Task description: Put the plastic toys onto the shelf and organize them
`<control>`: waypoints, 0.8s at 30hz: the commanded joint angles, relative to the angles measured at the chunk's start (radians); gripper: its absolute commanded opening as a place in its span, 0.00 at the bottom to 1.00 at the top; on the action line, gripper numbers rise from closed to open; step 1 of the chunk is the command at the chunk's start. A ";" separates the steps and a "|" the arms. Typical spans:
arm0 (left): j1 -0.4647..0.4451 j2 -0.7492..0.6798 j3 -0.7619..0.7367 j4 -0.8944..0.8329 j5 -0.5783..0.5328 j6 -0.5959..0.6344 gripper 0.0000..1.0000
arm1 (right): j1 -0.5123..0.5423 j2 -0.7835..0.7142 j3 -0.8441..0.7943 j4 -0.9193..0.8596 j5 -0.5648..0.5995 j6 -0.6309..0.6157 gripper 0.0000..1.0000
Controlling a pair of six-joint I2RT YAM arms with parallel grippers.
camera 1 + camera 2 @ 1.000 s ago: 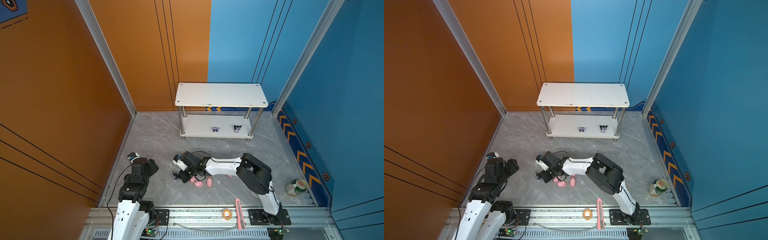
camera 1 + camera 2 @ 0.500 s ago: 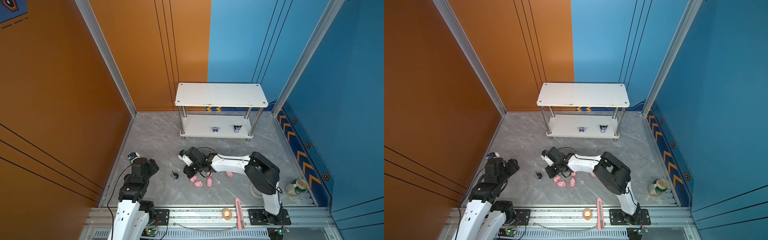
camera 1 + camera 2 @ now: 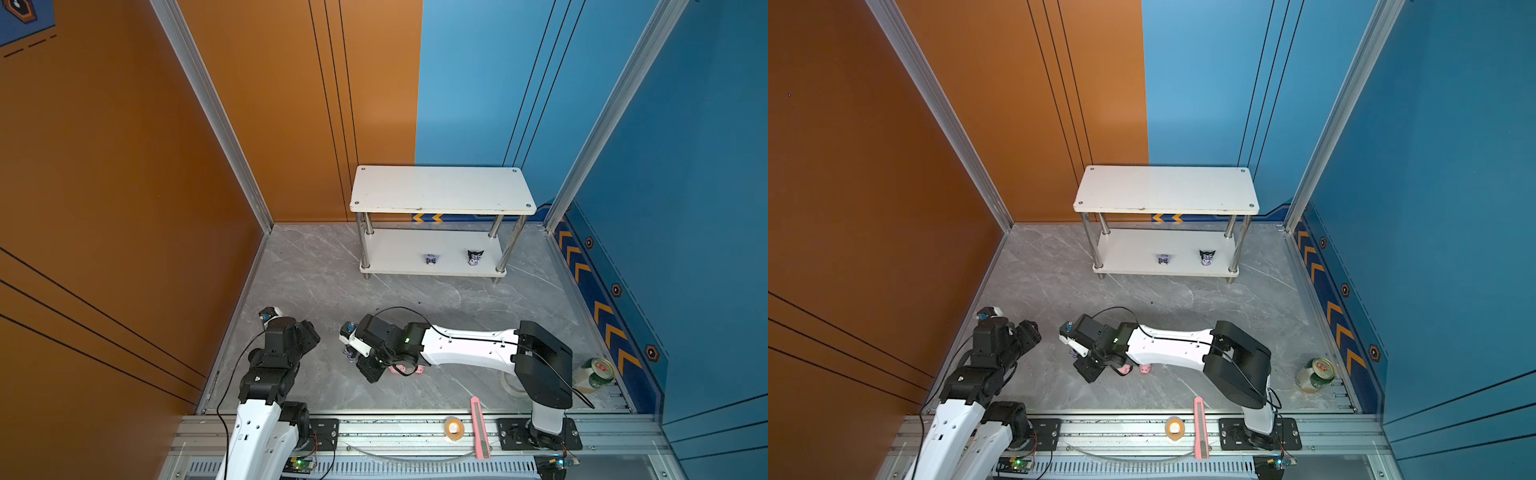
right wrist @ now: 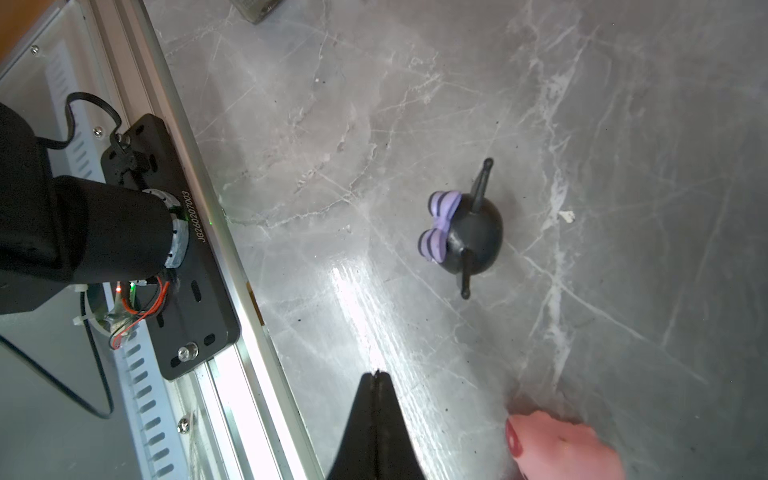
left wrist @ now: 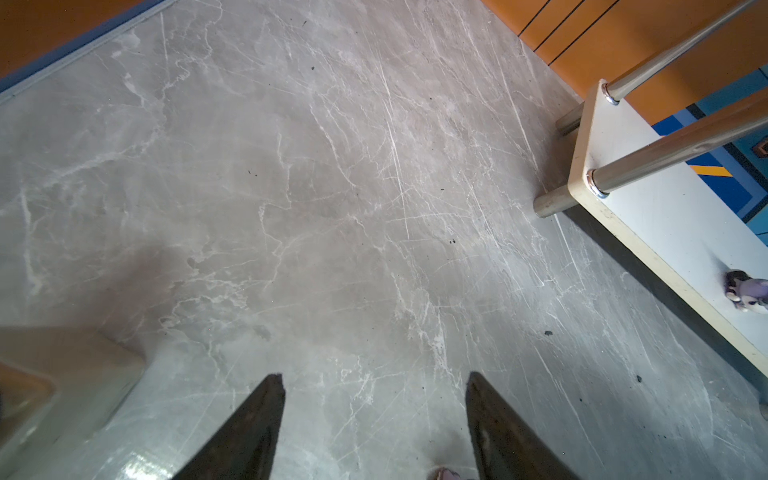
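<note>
The shelf stands at the back, top board bare. Two black-eared figurines sit on its lower board; the left wrist view shows one. Another figurine stands on the floor. Pink pigs lie partly under the right arm, one beside its fingers. My right gripper is shut and empty, just short of the floor figurine. My left gripper hangs open over bare floor at the left.
A green can stands at the right wall with a clear tape ring nearby. A tape roll and a long pink utility knife lie on the front rail. Walls close in on three sides.
The right gripper drew back to the right from the floor figurine, then swung forward again beside it and over the pigs. The left arm has not moved.
</note>
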 commanded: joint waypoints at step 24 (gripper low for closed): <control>-0.037 0.041 -0.048 0.043 0.068 -0.015 0.78 | -0.105 0.090 0.101 0.001 0.055 -0.026 0.00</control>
